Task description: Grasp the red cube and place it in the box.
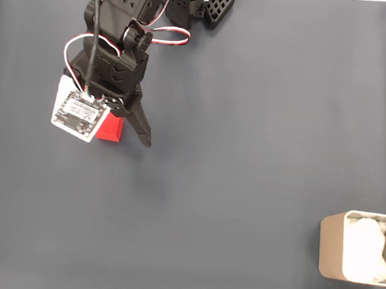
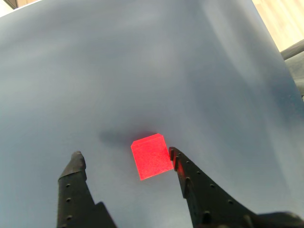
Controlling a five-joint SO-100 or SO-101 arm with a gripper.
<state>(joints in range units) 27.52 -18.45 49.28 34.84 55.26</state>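
Observation:
The red cube (image 1: 111,131) (image 2: 151,156) rests on the dark blue-grey table. My gripper (image 1: 118,137) (image 2: 126,157) is lowered over it and open. In the wrist view the cube sits between the two black fingers, close against the right finger (image 2: 178,164), with a wide gap to the left finger (image 2: 76,164). In the fixed view the white camera board (image 1: 80,114) hides part of the cube and one finger. The beige box (image 1: 328,252) holding white padding (image 1: 365,255) stands at the lower right edge of the fixed view, far from the arm.
The arm's black base (image 1: 191,0) sits at the top edge of the fixed view. The blue-grey surface (image 1: 245,155) stretches between the cube and the box. In the wrist view, light wood flooring (image 2: 285,19) shows beyond the table's edge.

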